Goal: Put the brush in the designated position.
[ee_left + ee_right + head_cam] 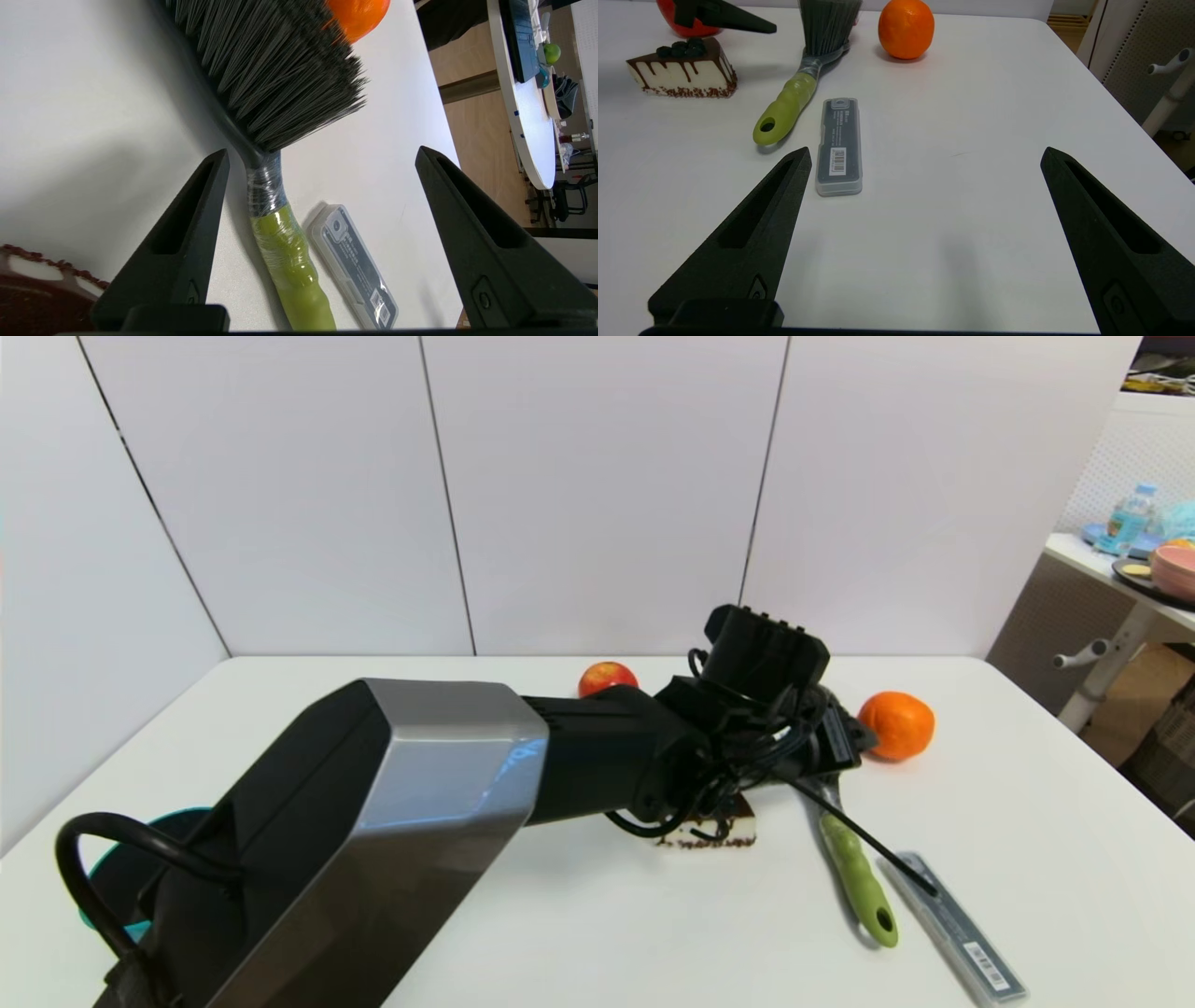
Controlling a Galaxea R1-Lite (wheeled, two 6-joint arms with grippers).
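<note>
Left gripper (pixel 322 156) fingers apart over brush (pixel 275 205) neck; right gripper (pixel 924 156) fingers apart, idle

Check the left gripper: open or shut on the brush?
Open. The left gripper has its fingers spread wide around the brush neck, with table visible beside the neck on both sides. The brush lies flat on the table.

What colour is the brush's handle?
Lime green. The long black-bristled brush's contoured handle shows best in the right wrist view.

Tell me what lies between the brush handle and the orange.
Nothing: in the right wrist view, only bare white table separates the brush handle from the orange. The grey case lies nearer, beside the handle.
</note>
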